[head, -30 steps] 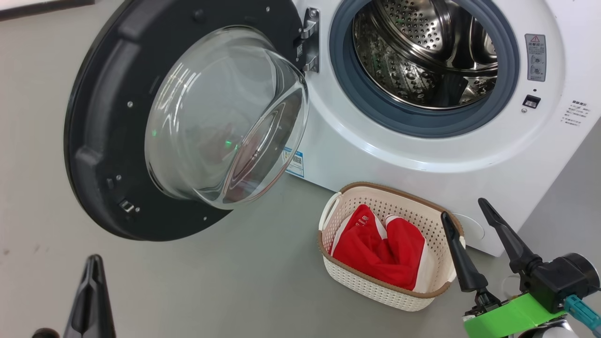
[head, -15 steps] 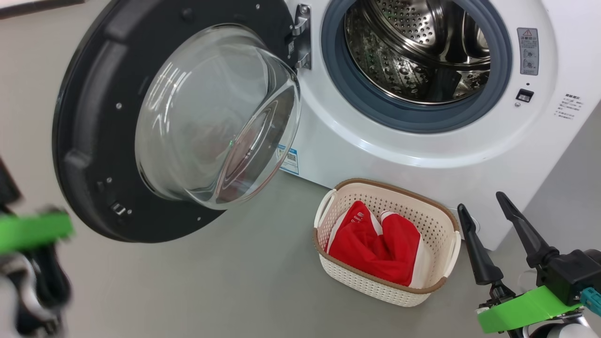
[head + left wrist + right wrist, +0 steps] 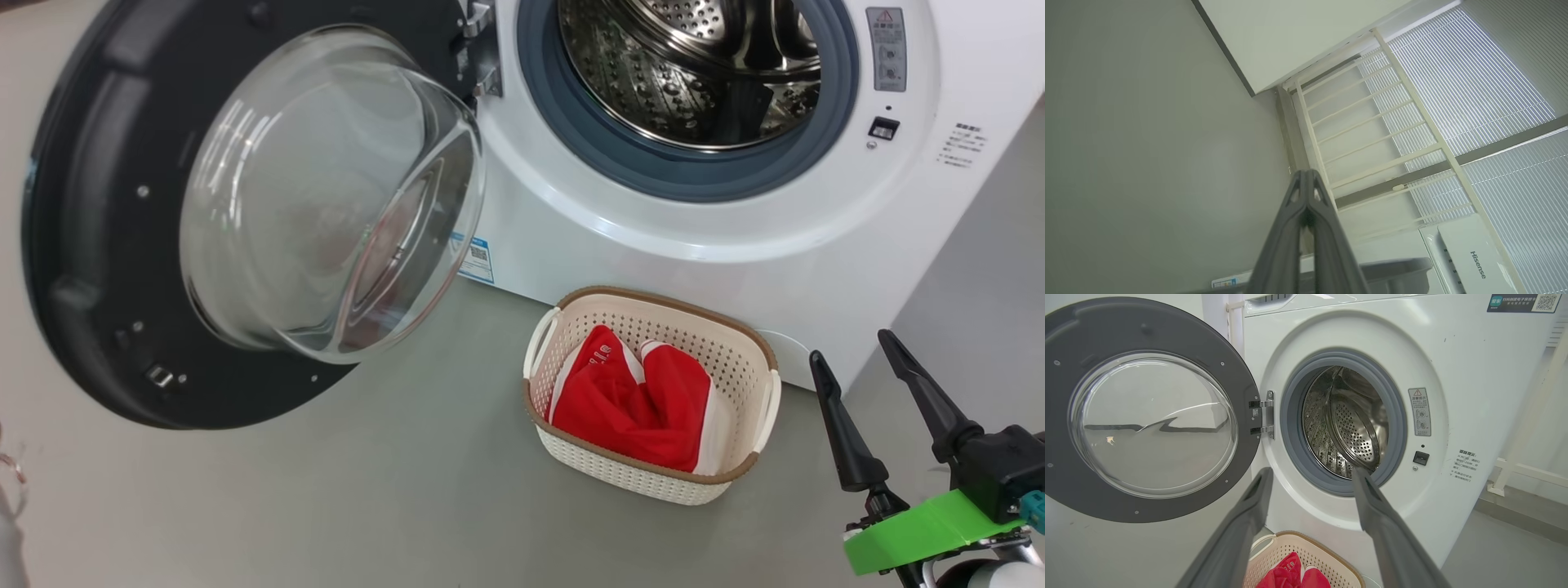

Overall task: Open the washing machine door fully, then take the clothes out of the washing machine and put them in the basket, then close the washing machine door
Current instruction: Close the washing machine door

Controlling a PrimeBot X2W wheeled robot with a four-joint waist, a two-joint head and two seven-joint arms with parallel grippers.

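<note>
**Grippers.** We find the right gripper (image 3: 849, 345) with its two dark fingers spread wide. Nothing sits between them and they touch nothing. It hangs over the floor (image 3: 367, 490) to the right of the basket (image 3: 653, 296), clear of the rim. In the right wrist view its fingers (image 3: 1249, 514) point towards the lower edge of the drum opening.

We find the left gripper (image 3: 1306, 173) with its fingers pressed together tip to tip, holding nothing. It points at a white barred railing (image 3: 1372, 134) and slatted window blinds (image 3: 1453, 81). A white unit marked Hisense (image 3: 1474, 257) lies at the lower right of that view.

**Task items.** The washing machine door (image 3: 318, 196) stands swung out on its hinge (image 3: 482, 49) to the left of the washing machine (image 3: 653, 237), with its glass bowl bulging outward. The perforated steel drum (image 3: 686, 65) is open to view inside the grey rubber ring (image 3: 653, 175). A small blue label (image 3: 473, 257) sits low on the white front.

The basket stands on the floor just in front of the machine, below the opening. It holds red clothes (image 3: 645, 400) with white trim.

**Surface and room.** The floor is smooth, matt grey and level.
</note>
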